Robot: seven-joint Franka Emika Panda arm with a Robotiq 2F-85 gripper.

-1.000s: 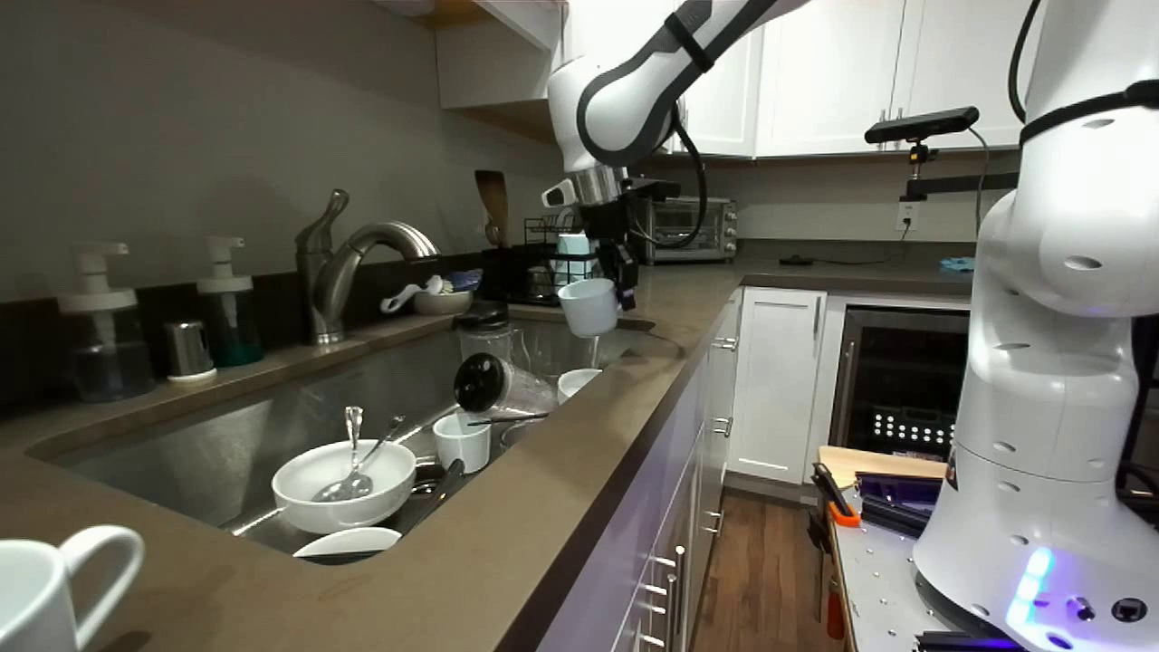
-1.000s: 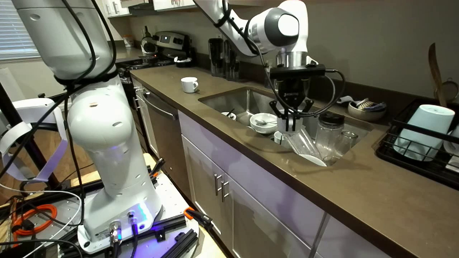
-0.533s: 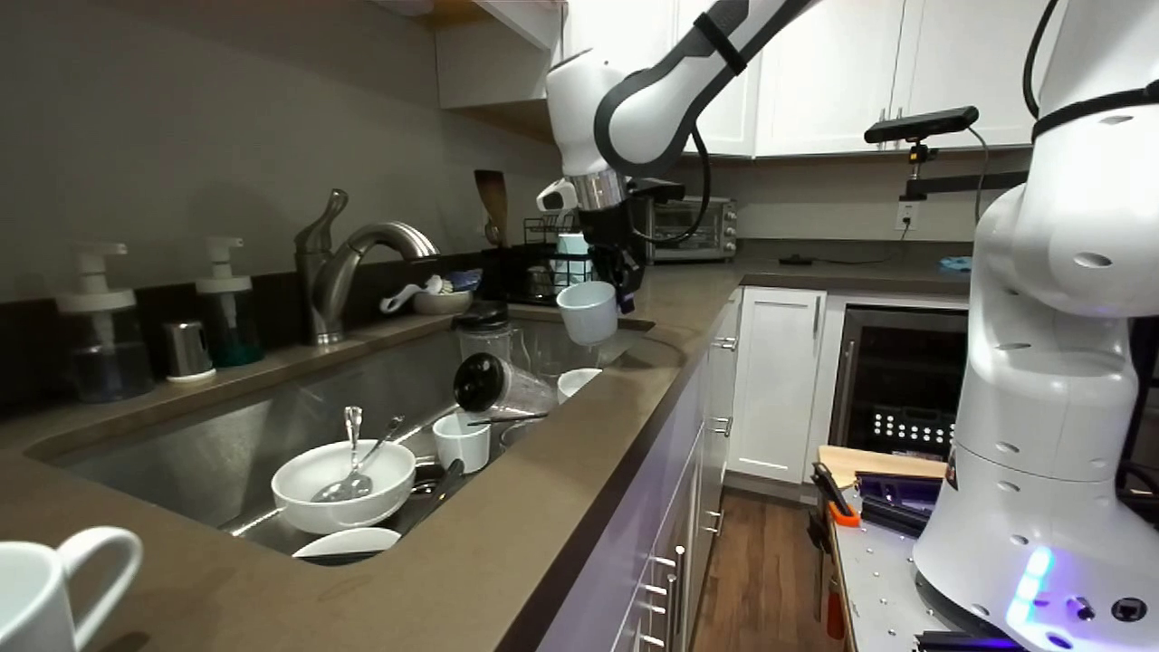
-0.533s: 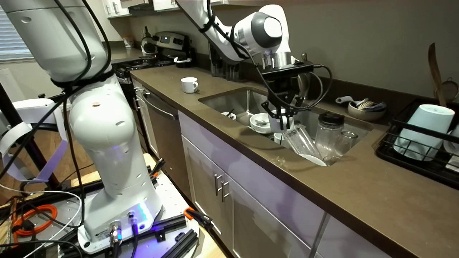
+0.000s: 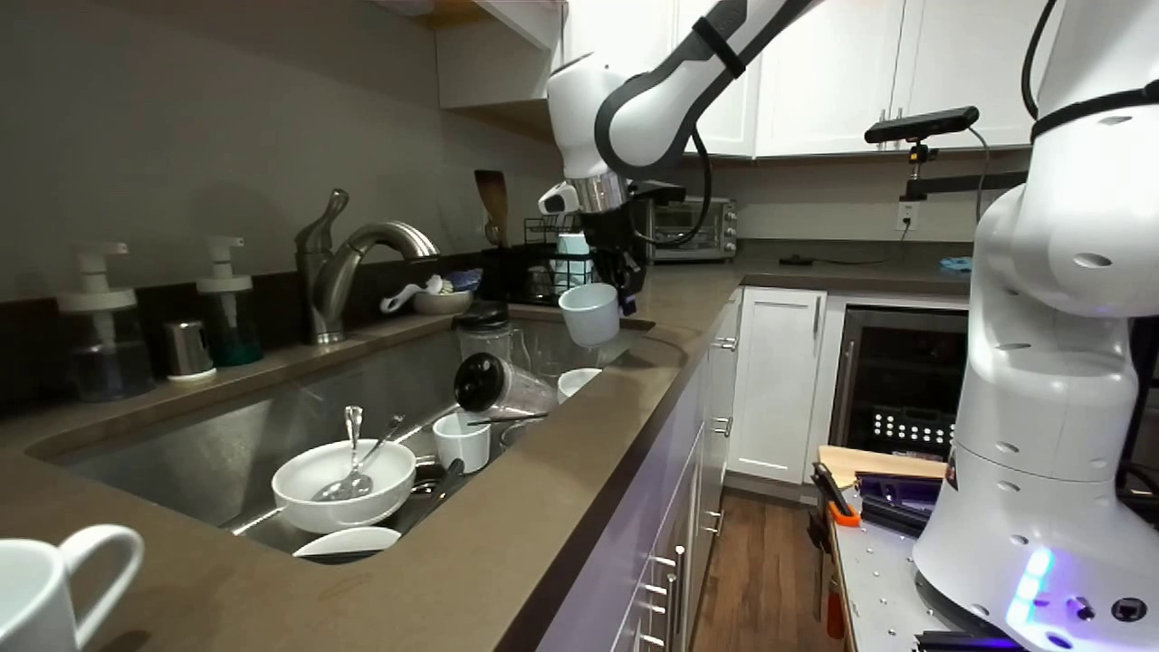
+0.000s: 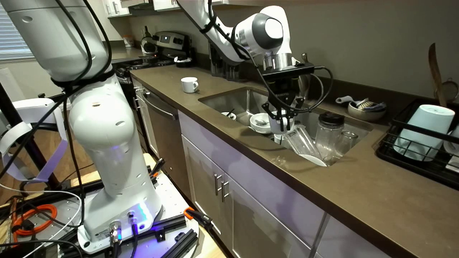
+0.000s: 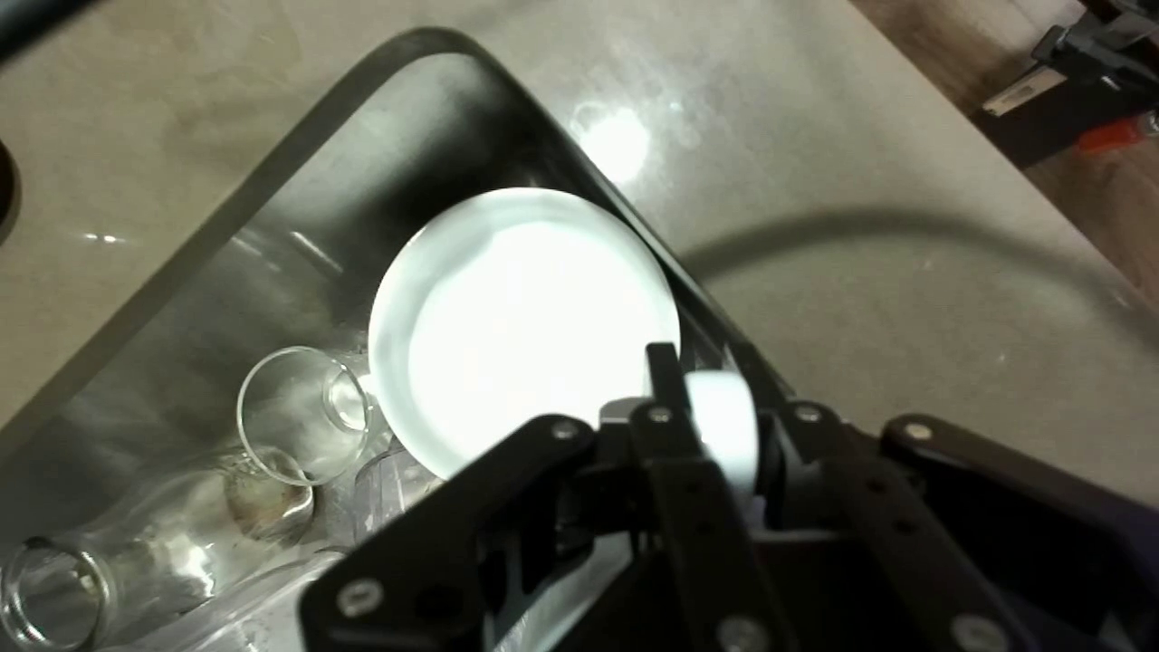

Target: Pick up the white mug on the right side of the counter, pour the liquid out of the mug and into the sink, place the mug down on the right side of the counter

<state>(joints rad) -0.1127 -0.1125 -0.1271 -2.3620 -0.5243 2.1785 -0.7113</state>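
The white mug (image 5: 590,317) hangs in the air above the far end of the sink (image 5: 226,444), its opening up and tilted a little. It also shows in an exterior view (image 6: 275,126), partly behind the fingers. My gripper (image 5: 628,303) is shut on its handle; it shows beside the mug in an exterior view (image 6: 285,125). In the wrist view, the pale handle (image 7: 727,426) sits between the fingertips (image 7: 711,362). The mug's inside and any liquid in it are hidden. A second white mug (image 5: 36,589) stands on the counter, also in an exterior view (image 6: 189,85).
The sink holds a white bowl (image 7: 525,317) in its corner, another bowl with spoons (image 5: 344,489), a white cup (image 5: 462,441), a jar (image 6: 329,132) and a clear tumbler (image 6: 303,141). The faucet (image 5: 340,272) stands behind. A black dish rack (image 6: 423,143) stands beside the sink.
A pale stream fell from the mug one second ago; none shows now. In an exterior view, the gripper and mug have moved left along the sink. Over the last half second they barely moved.
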